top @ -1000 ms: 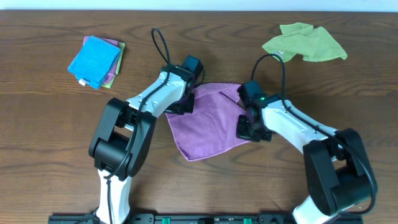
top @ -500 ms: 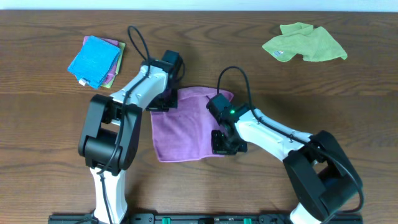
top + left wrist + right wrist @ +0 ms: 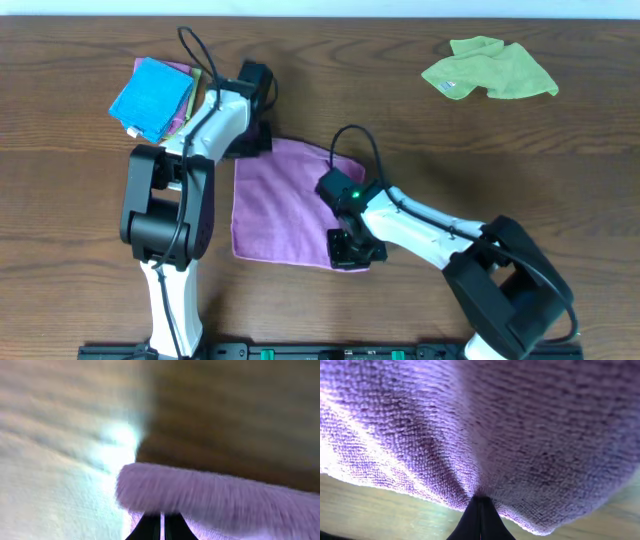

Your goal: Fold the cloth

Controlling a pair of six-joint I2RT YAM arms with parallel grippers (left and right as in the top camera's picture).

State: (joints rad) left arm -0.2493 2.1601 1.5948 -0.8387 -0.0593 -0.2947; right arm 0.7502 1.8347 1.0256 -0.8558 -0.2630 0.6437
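A purple cloth lies spread on the wooden table, left of centre. My left gripper is shut on the cloth's far left corner; the left wrist view shows its fingers pinching the purple edge. My right gripper is shut on the cloth's near right corner; the right wrist view shows its fingers closed on the bunched purple fabric.
A folded stack with a blue cloth on top lies at the far left, close to my left arm. A crumpled green cloth lies at the far right. Black cables loop above both arms.
Both grippers have dragged the purple cloth to the left across the table. It now lies flatter and more square. The left gripper has come close to the blue stack.
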